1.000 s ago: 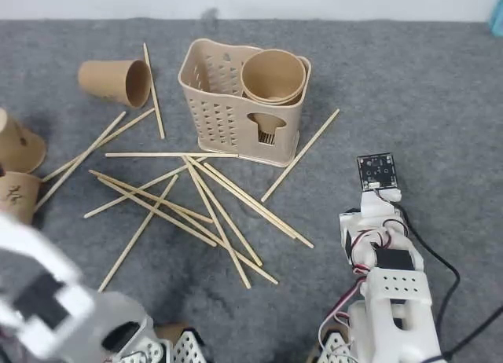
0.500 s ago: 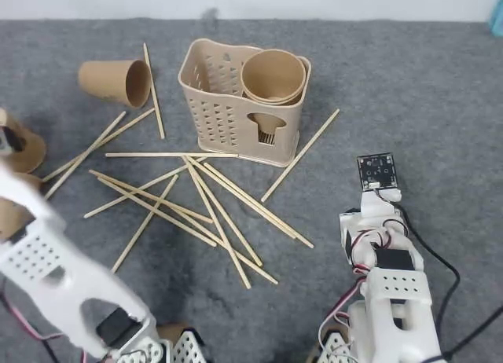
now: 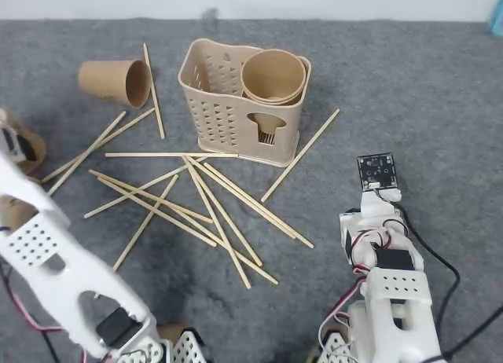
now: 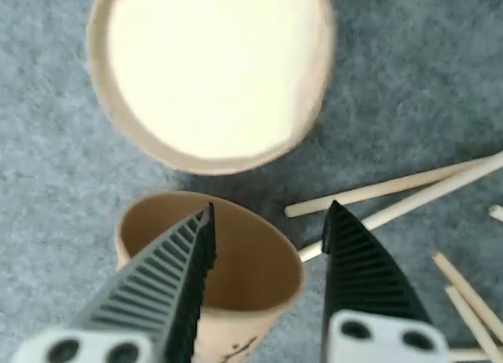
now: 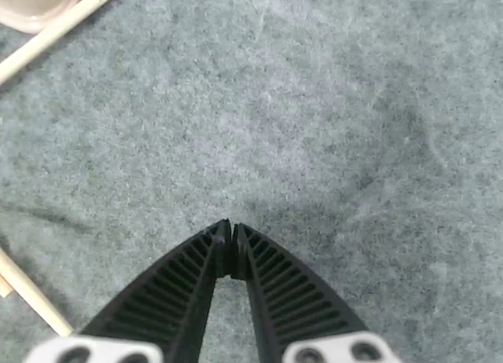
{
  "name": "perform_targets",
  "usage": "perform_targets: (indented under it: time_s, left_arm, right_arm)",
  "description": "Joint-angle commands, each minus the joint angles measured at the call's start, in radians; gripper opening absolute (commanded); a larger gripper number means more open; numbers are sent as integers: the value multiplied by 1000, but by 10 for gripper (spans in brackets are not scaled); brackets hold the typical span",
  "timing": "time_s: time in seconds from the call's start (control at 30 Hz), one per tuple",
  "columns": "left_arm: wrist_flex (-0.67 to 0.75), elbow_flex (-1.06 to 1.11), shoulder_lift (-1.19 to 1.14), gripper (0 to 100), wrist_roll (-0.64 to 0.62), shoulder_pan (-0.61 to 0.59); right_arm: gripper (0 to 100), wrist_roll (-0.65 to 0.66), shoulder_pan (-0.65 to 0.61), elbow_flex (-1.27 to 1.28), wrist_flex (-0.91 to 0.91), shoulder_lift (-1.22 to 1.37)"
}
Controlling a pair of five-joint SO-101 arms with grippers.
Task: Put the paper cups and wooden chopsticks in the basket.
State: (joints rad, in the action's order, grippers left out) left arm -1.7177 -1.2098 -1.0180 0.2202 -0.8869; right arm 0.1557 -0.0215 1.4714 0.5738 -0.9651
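Finds the basket [image 3: 228,115] upper centre of the high view, paper cups [image 3: 273,74] nested inside, a lone cup [image 3: 115,82] on its side upper left. Sees the left gripper [image 4: 271,208] spread wide over a tipped cup [image 4: 251,269], the right gripper [image 5: 231,225] pinched closed above carpet [image 5: 330,104]. Notes chopsticks [image 3: 169,154] scattered mid-frame.

Beige perforated basket [image 3: 224,111], brown paper cups [image 3: 114,80], pale wooden chopsticks [image 3: 169,154], grey felt table [image 3: 416,88]

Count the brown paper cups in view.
4 seen. One brown paper cup lies on its side left of the beige plastic basket; a second stands inside it, perhaps stacked on hidden ones; two more sit far left, by the left gripper.
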Motion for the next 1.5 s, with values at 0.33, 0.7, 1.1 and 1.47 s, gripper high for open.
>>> perform_targets:
  time_s: [0.33,0.7,1.1,1.47]
  left_arm:
    - [-41,208,175,12,216,-163]
    - [-40,978,698,12,451,-166]
    - [-38,1251,899,12,638,-359]
    - [-40,1251,908,12,684,-509]
  right_arm:
    - [9,17,-2,-6,-25,-27]
    - [9,17,1,-5,-48,-18]
    - [9,17,2,-5,-47,-18]
    - [9,17,-2,-5,-45,-18]
